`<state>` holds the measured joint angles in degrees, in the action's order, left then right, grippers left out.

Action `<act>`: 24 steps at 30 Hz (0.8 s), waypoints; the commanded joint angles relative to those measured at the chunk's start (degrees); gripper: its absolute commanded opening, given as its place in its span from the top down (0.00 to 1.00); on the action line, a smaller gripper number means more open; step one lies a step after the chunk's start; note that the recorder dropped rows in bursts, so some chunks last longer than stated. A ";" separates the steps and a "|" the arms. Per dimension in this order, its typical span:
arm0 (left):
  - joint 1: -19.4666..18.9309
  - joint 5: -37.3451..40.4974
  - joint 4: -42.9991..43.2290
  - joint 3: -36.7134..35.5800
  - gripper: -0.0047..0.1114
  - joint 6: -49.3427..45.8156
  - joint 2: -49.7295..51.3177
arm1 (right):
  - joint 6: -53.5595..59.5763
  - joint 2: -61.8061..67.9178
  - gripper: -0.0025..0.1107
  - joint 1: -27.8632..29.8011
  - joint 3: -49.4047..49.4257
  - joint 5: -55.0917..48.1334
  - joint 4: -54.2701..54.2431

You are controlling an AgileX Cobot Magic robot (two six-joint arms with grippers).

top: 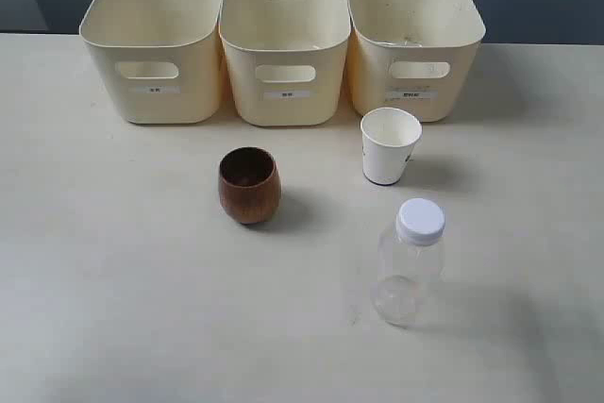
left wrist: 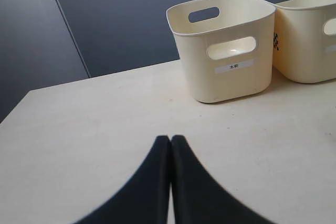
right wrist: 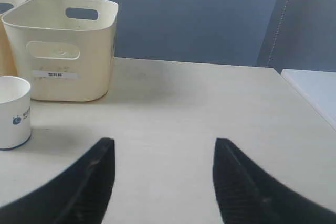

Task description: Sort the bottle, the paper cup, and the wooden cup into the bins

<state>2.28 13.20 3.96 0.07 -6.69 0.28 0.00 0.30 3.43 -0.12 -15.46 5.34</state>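
The left gripper (left wrist: 170,140) is held low over the table (left wrist: 79,129), its two dark fingers pressed together along their whole visible length, so that no gap is left and nothing is held. It is pointed across the bare tabletop toward the left bin (left wrist: 231,85), which stands well apart from the fingertips, with the middle bin (left wrist: 302,51) just beside that one.

The right gripper (right wrist: 164,148) is likewise held low and roughly level above the table. Its jaws are spread wide, and only bare tabletop is seen between them. The paper cup (right wrist: 13,111) and the right bin (right wrist: 63,87) are seen off to one side of it, outside the jaws and untouched.

In the exterior view the three bins are lined up side by side at the far edge of the table. The wooden cup (top: 249,186) is set upright in front of the middle bin, clear of it. The paper cup is placed upright near the front of the right bin. The bottle (top: 409,263) is stood upright nearer the camera than the paper cup, its white cap on. All three things are kept apart from one another on the table.
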 commanded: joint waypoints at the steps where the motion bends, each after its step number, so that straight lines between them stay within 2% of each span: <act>1: 0.18 -0.33 0.00 -0.07 0.96 0.11 -0.28 | 0.00 -0.30 0.50 -0.10 0.12 0.19 -0.06; 16: 0.18 -0.33 0.00 -0.07 0.96 0.11 -0.28 | 0.00 -0.30 0.50 -0.10 0.12 1.62 1.01; 24: 0.18 -0.33 0.00 -0.07 0.96 0.11 -0.28 | -0.64 -0.30 0.50 -0.10 0.12 21.99 -0.99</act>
<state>2.28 13.20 3.96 0.07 -6.69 0.28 0.00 0.30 3.43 -0.12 -1.70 5.42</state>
